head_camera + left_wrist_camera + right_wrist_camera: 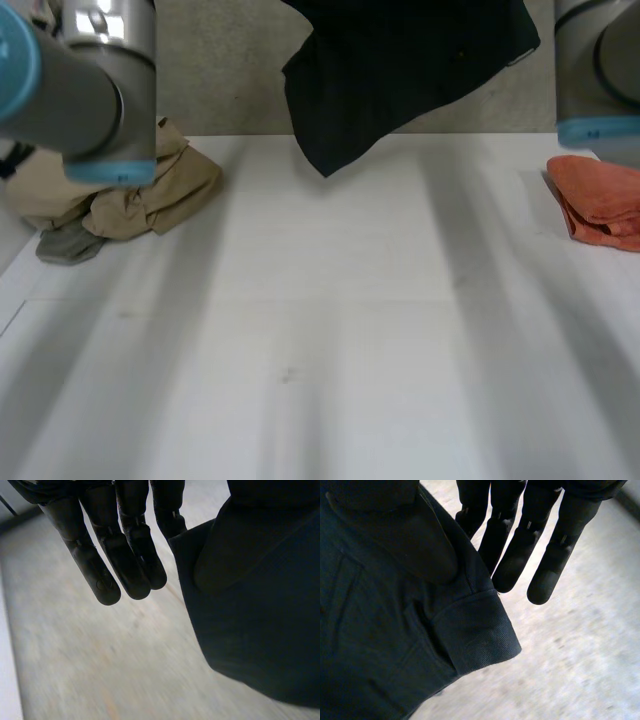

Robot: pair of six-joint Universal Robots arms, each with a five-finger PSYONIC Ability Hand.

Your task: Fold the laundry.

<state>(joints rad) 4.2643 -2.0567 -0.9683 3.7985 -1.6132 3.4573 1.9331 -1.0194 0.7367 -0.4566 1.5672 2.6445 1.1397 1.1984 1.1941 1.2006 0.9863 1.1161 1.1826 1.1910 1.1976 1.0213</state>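
The left hand [125,555] had its fingers straight, with the thumb [240,545] pressed onto the edge of a dark garment [260,630], so it gripped the cloth by a pinch. The exact contact under the thumb was hidden, so this seemed likely rather than certain. The right hand [520,545] did the same. Its fingers were straight and its thumb [400,535] lay flat on the cloth just above a turned-up cuff [475,635].

From the head view, the garment [400,70] hung in the air between the two arms, above the far edge of the white table [320,330]. Its lowest corner drooped to a point near the table top.

The garment looked soft and limp, light enough for a thumb pinch, and it would sag wherever it was unsupported. The cuff and seams were thicker and a little stiffer, which probably made them the surest places to take hold. A hold on two matching corners would let it drop flat.

It was very dark, navy or black, with a fine twill weave, stitched seams and a doubled hem. A tan heap of clothes [140,200] lay at the table's left, and an orange cloth [600,200] lay folded at its right, both well apart from the garment.
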